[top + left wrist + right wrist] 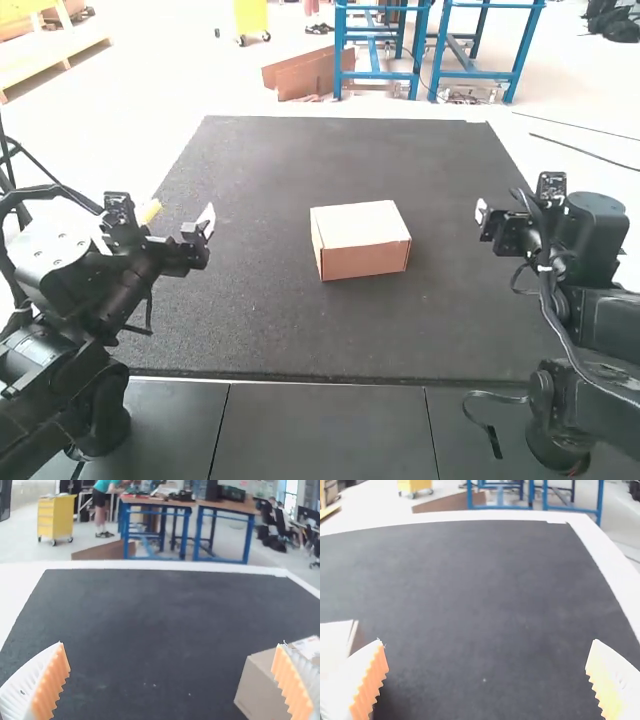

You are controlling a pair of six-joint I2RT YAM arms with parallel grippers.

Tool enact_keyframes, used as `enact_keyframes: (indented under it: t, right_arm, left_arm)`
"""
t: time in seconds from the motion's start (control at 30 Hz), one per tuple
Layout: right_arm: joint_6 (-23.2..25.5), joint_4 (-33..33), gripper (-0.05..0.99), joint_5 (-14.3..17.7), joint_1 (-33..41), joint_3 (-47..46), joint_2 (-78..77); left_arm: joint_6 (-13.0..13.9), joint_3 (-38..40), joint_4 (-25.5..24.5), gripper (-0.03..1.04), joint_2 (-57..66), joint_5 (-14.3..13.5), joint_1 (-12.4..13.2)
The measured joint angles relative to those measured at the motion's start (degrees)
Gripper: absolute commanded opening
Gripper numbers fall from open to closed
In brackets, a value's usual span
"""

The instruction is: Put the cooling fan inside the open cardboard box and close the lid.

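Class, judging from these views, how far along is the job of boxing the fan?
Done: the box sits shut on the mat, lid flat. In hand: nothing; the left pincer and right pincer are open, clear of it. Left: seemingly nothing, though the shut lid hides whether the fan is inside.

1 cardboard box [360, 240], 1 mat [250, 200], 2 arms: L arm [80, 275], R arm [590, 240]

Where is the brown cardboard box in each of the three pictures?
High view: the brown cardboard box sits shut in the middle of the black mat.
Left wrist view: its corner pokes out behind the left gripper's finger.
Right wrist view: a pale edge, probably the box, beside the right gripper's finger.
Shared landmark: the black mat, under everything.
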Motion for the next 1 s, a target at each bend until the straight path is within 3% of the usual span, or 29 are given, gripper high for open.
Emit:
enact_keyframes:
  t: [0.3, 0.43, 0.53, 0.8, 1.0]
  right_arm:
    - [0.1, -8.9, 0.91, 0.0, 0.0, -3.6, -15.6]
    - [0.6, -13.1, 0.91, 0.0, 0.0, -4.9, -23.7]
    - [0.9, -14.7, 0.91, 0.1, 0.2, -6.1, -28.2]
    - [1.6, -29.5, 0.91, 0.5, 1.2, -6.5, -40.6]
    - [2.6, -32.4, 0.91, 2.1, 1.1, -6.4, -44.0]
  left_arm:
    - [-0.1, 0.0, -3.7, 0.95, -0.2, 0.0, 0.1]
    - [-0.7, 0.0, -5.4, 0.95, -0.3, 0.0, 1.5]
    - [-1.1, 0.0, -5.5, 0.95, -0.3, 0.0, 4.9]
    - [-1.4, 0.0, -6.8, 0.95, -0.3, -0.1, 19.1]
    - [-1.3, 0.0, -6.7, 0.95, -0.3, -0.2, 20.2]
